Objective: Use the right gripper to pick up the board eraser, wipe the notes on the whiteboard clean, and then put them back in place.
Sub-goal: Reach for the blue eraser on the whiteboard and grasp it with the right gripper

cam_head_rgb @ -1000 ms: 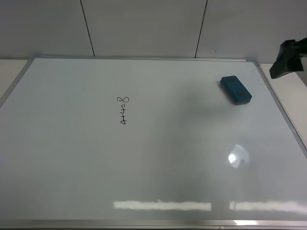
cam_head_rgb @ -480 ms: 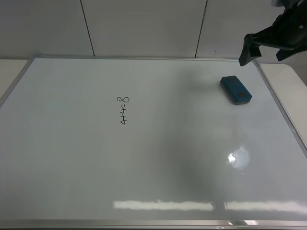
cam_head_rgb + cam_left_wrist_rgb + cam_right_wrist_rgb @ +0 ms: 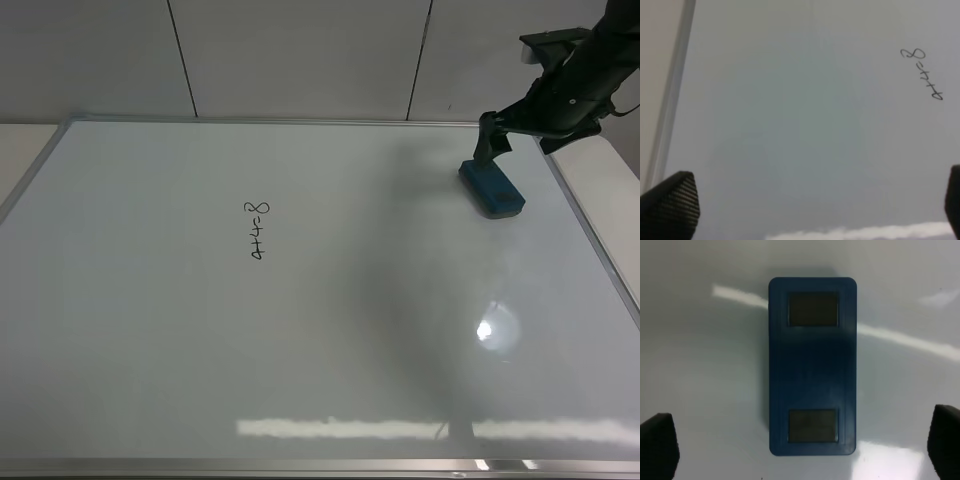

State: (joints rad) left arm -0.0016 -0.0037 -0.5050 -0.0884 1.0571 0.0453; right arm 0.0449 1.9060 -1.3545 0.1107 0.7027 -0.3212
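Board eraser (image 3: 492,187) flat on whiteboard (image 3: 300,330), right hand (image 3: 801,445) spread wide above it (holding nothing), notes (image 3: 259,231) unwiped

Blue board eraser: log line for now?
right gripper open over blue rectangular eraser | ungrasped | black notes unwiped | left gripper open

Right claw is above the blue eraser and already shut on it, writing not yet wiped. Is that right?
Not shut: the right wrist view shows the right claw open, its fingertips spread wide and clear of the eraser on both sides. The rest holds: it is above the blue eraser, and the writing is not yet wiped from the whiteboard.
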